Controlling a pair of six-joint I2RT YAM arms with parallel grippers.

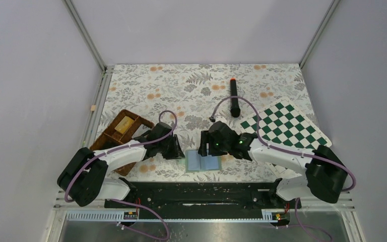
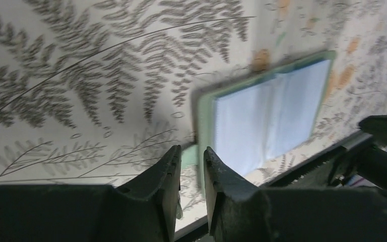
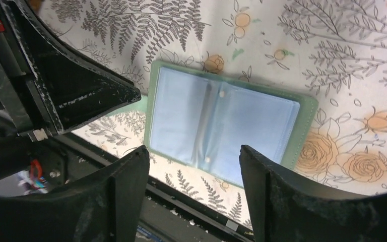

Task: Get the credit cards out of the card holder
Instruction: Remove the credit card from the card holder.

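Top external view, items by size.

- Table: covered in floral cloth.
- Chessboard: green and white, lying flat at right of frame.
- Wicker tray: brown, divided, at left of frame.
- Right pincer: released, fingers wide, above the card holder, nothing between them.
- Left pincer: at the holder's left edge, fingers narrowly apart, green edge showing in the gap. Cannot tell whether it grasps.
- Card holder: lower centre of frame, lying open, light blue panels up.
- Black rod: orange tip, upper centre of frame.
- Yellowish block: in one tray compartment.
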